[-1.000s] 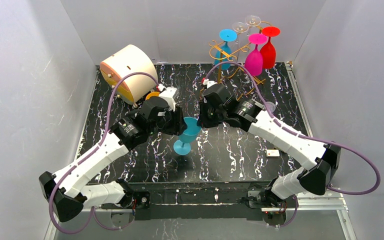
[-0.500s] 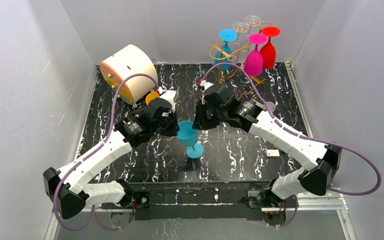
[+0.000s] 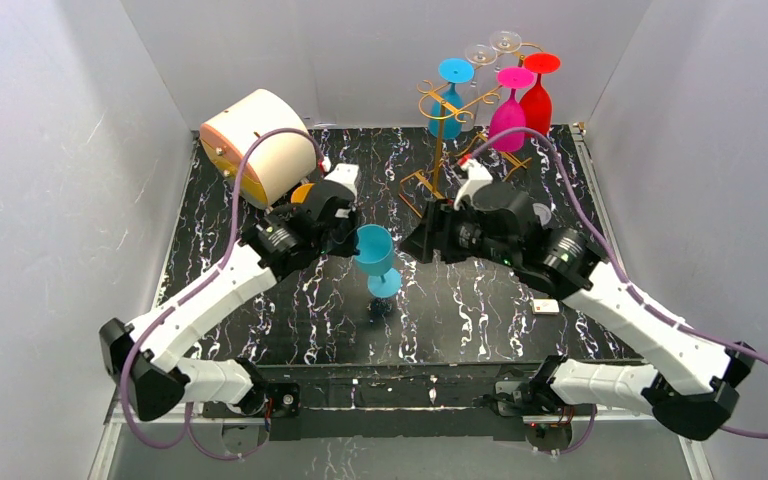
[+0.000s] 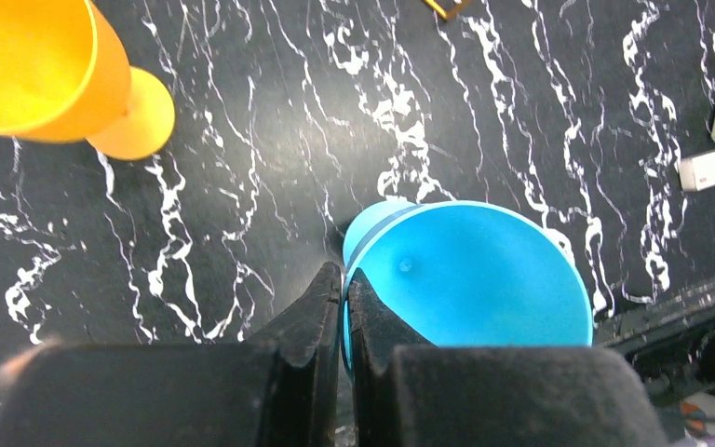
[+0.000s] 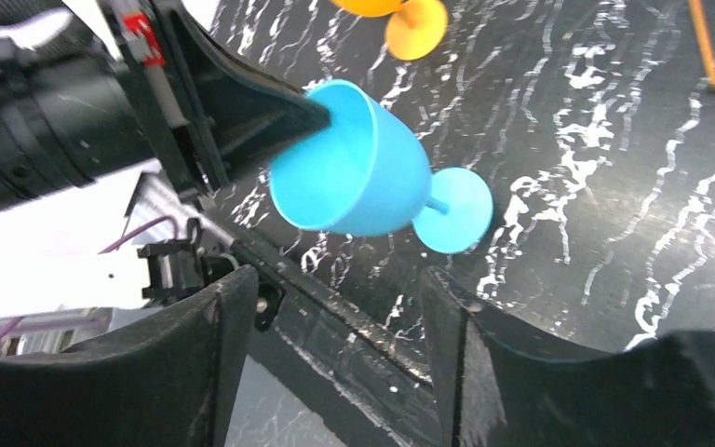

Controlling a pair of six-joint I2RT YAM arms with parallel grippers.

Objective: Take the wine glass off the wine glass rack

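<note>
- Top view: left gripper [image 3: 352,241] clamped on rim of blue wine glass [image 3: 375,256], mid-table, well apart from wine glass rack [image 3: 440,130] at far right.
- Glass tilted, bowl up by the claw, foot lower twd near side; shadow on black marble table [image 3: 460,320] just below.
- Right gripper [image 3: 412,240] just right of glass, pointing at it, not touching.
- On rack, hanging foot-up: a second blue glass [image 3: 452,92], pink glass [image 3: 508,112], red glass [image 3: 537,98], clear glasses [image 3: 490,48] at very top.
- Cream drum [image 3: 255,145] at far left; orange glass [image 3: 305,191] between it and left arm; small white block [image 3: 546,306] near right.
- Left wrist view: fingers [image 4: 307,317] pressed tight together, thin blue rim pinched between them, bowl opening to right of claw. Orange glass at far left, standing on the table. White block at right edge.
- Right wrist view: right claw spread wide, fingers [image 5: 195,354] apart w/ nothing between. Blue glass ahead of it, nearly sideways, foot to right, rim nipped by left claw's black finger. Orange foot at top; bit of rack wire at top right.
</note>
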